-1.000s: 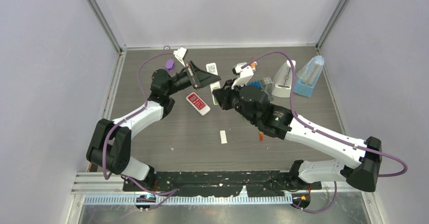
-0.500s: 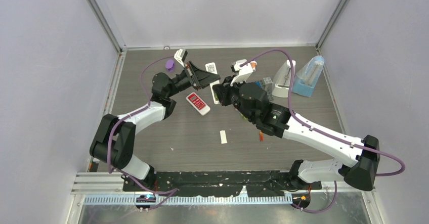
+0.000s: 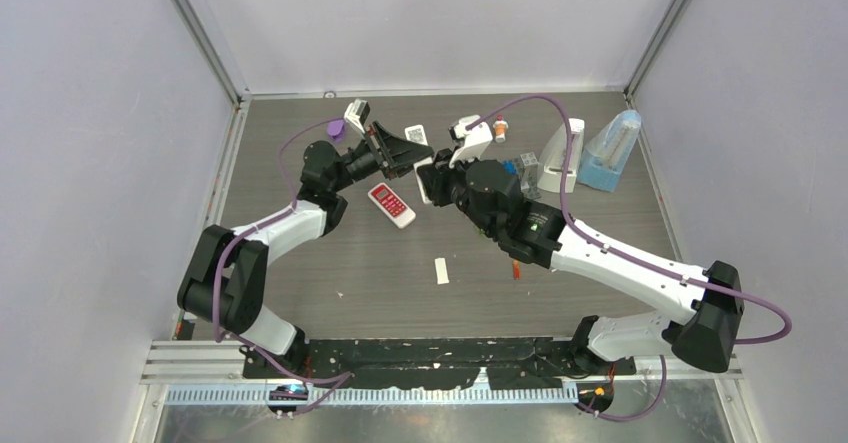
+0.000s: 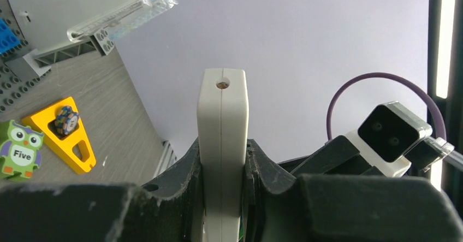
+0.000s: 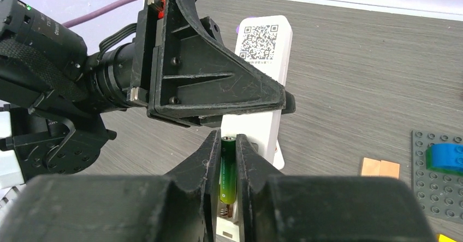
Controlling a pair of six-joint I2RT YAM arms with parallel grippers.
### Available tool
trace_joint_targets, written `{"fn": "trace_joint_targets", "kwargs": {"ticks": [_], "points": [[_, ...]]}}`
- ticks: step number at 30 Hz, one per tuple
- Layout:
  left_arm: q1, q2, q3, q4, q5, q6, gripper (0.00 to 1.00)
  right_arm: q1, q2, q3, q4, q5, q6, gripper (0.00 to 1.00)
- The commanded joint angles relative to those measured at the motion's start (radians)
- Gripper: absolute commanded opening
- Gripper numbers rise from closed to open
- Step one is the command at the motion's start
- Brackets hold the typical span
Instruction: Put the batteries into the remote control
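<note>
**Battery and remote aligned at the point of seating**

Remote control (image 4: 222, 105): white, lifted clear of the table over its far middle. It is clamped by the left gripper (image 4: 223, 143), whose jaws are closed tight on it from both sides. Its long axis runs roughly near to far. The end with the QR label (image 5: 261, 34) lies farthest away, and the opened back faces the right arm.

Right gripper (image 5: 229, 139): closed on the green battery (image 5: 228, 168). In the wrist view both fingers lie against the cell's flanks with no visible gap, though how firmly they press cannot be told. The cell sits directly between the fingertips, with its long axis parallel to that of the remote and in line with the fingers. A contact spring (image 5: 224, 211) shows in the remote's opened back, just past the cell's near end. The cell therefore appears to be in or touching its slot. Whether it is fully seated is hidden by the fingers.

Governing relation: battery and slot share one axis. Only the right arm has the cell, while the left serves as a vice. Judged from this, the coming move calls for a push along that axis against the spring, then a release that does not tilt the cell.

Red-orange battery (image 3: 500, 127): on the table to the near right of both grippers, just beside the right forearm.
</note>
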State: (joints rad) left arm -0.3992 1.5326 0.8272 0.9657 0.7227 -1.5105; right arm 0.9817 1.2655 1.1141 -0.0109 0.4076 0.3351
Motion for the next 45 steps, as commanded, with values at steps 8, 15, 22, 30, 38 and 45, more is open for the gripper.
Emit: {"fn": "trace_joint_targets", "kwargs": {"ticks": [8,15,22,30,38,45], "points": [[-0.015,-0.026,0.012,0.012,-0.015,-0.128,0.00,-0.013,0.047,0.054,-0.016,0.028,0.020,0.26],[-0.015,-0.018,0.000,-0.010,-0.020,-0.134,0.00,-0.023,0.060,0.095,-0.059,0.038,0.056,0.33],[-0.015,-0.011,-0.003,-0.004,-0.019,-0.125,0.00,-0.054,0.035,0.156,-0.126,0.006,0.137,0.44],[-0.015,0.001,-0.010,0.053,-0.039,-0.122,0.00,-0.075,-0.050,0.183,-0.245,-0.011,0.287,0.71],[-0.019,0.022,-0.022,0.165,-0.089,-0.159,0.00,-0.091,-0.123,0.103,-0.314,-0.178,0.565,0.97],[-0.027,0.015,-0.051,0.197,-0.126,-0.174,0.00,-0.104,-0.151,-0.006,-0.217,-0.267,0.844,0.97]]}}
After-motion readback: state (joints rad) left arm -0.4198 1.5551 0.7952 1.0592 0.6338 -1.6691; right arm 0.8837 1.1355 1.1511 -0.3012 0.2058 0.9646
